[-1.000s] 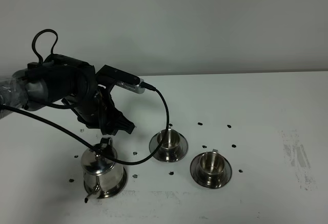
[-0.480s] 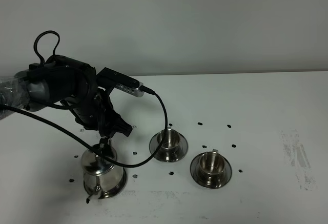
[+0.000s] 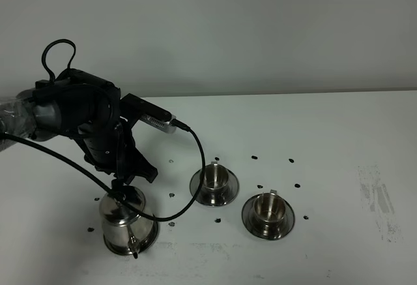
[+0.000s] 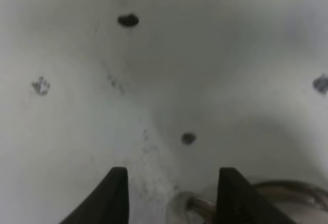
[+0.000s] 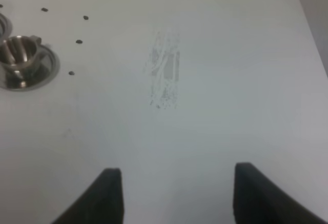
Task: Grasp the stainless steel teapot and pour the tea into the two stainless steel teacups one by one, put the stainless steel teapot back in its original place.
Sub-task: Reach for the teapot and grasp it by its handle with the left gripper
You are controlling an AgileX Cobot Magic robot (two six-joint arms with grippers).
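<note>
The stainless steel teapot (image 3: 127,223) stands at the front left on its round saucer (image 3: 155,233), spout toward the front edge. My left gripper (image 3: 125,182) has hold of the pot's loop handle. In the left wrist view the left gripper (image 4: 173,196) is part closed, and the top of the handle (image 4: 190,208) shows in the gap near one finger. The two stainless steel teacups (image 3: 214,179) (image 3: 268,208) sit on their saucers to the right of the pot. My right gripper (image 5: 179,198) is open over bare table, with one teacup (image 5: 18,55) off to its side.
Small black dots (image 3: 255,158) ring the saucers on the white table (image 3: 339,141). A black cable (image 3: 195,167) loops from the left arm down past the pot. A scuffed grey patch (image 3: 378,197) marks the table at the right.
The left arm has swung left and down holding the pot's handle. The teapot has turned on its saucer, its spout swinging from front left toward the front.
</note>
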